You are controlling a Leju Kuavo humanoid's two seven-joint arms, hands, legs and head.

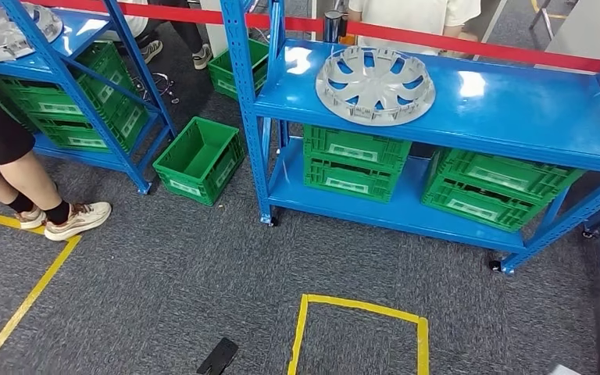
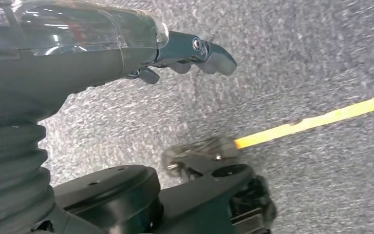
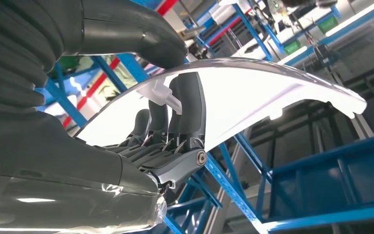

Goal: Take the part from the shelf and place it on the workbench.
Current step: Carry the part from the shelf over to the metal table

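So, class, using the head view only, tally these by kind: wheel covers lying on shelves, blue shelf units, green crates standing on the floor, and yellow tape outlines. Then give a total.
Wheel covers on shelves: 2
Blue shelf units: 2
Green crates on the floor: 2
Yellow tape outlines: 2
Total: 8

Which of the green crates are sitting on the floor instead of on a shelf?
The open, empty green crate on the carpet between the two blue racks, and another on the floor farther back. The other crates sit stacked on the racks' lower shelves.
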